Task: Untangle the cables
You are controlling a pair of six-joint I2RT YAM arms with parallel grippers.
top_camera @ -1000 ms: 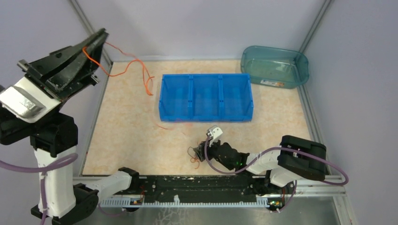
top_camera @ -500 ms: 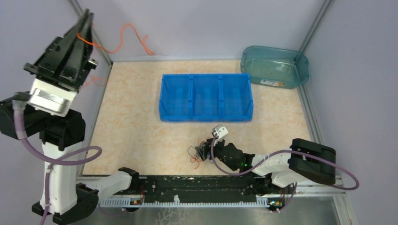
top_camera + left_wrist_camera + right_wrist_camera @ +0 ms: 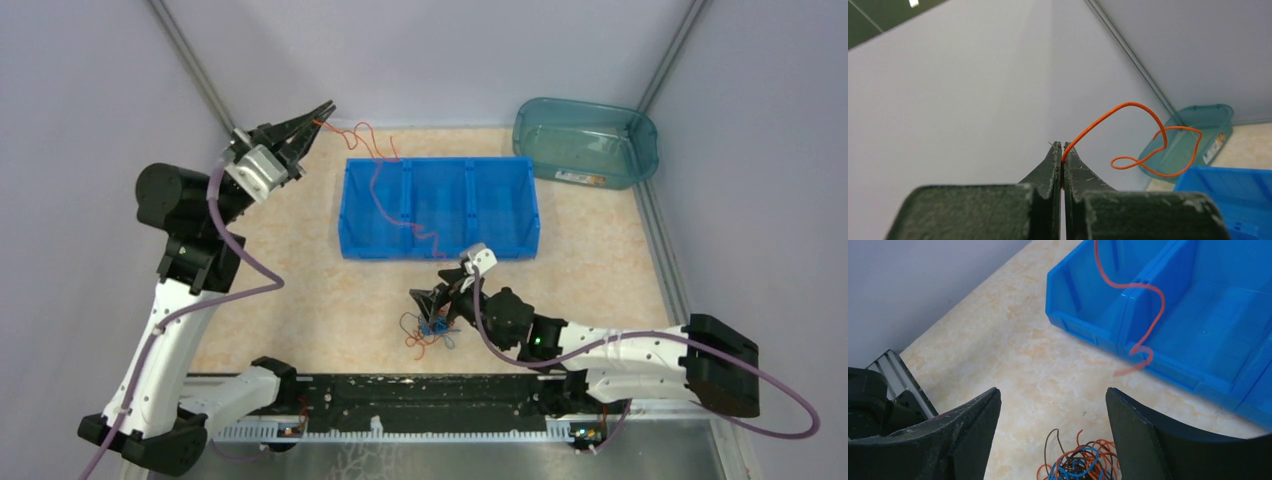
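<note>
My left gripper (image 3: 320, 110) is raised near the back left and shut on one end of a long orange-red cable (image 3: 385, 190). The cable hangs in curls over the blue bin (image 3: 500, 245), with its free end near the bin's front wall. In the left wrist view the closed gripper (image 3: 1063, 146) pinches the cable (image 3: 1128, 104). A small tangle of orange-red, blue and dark cables (image 3: 428, 330) lies on the table in front of the bin. My right gripper (image 3: 437, 302) is open above it. The right wrist view shows the open gripper (image 3: 1053, 395) straddling the tangle (image 3: 1083, 462), with the hanging cable (image 3: 1153, 315) beyond.
The blue three-compartment bin (image 3: 1208, 305) stands mid-table. A teal tub (image 3: 585, 140) sits at the back right and also shows in the left wrist view (image 3: 1198, 125). Grey walls and metal rails enclose the tabletop (image 3: 290, 270).
My left arm swung down from high at the far left towards the bin, carrying the orange-red cable, which now drapes over it. My right arm rose higher over the tangle.
</note>
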